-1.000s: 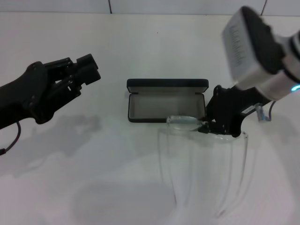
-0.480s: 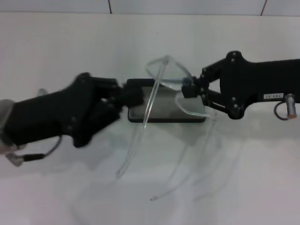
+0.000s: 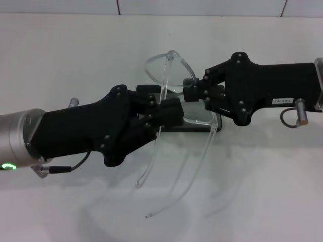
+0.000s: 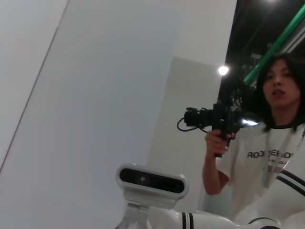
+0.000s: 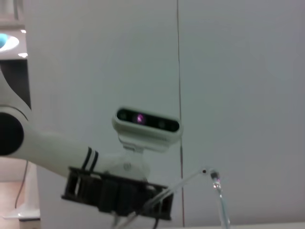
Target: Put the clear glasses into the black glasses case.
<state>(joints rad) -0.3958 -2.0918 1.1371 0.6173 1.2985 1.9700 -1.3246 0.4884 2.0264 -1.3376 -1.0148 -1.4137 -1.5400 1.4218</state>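
The clear glasses hang in the air above the table, with their long arms trailing down toward me. My right gripper is shut on them at the lens's right end. From the left, my left gripper reaches in against the glasses' left arm, well above the case. The black glasses case lies on the table behind both grippers, and only parts of it show. In the right wrist view a clear arm of the glasses sticks up beside the left gripper.
The white table stretches all around. The left wrist view looks up at the right arm's wrist camera and a person holding a camera rig. A wall seam runs behind in the right wrist view.
The left arm has pushed further right and now covers most of the case. The right gripper has carried the glasses slightly left and higher, and their arms have swung with it.
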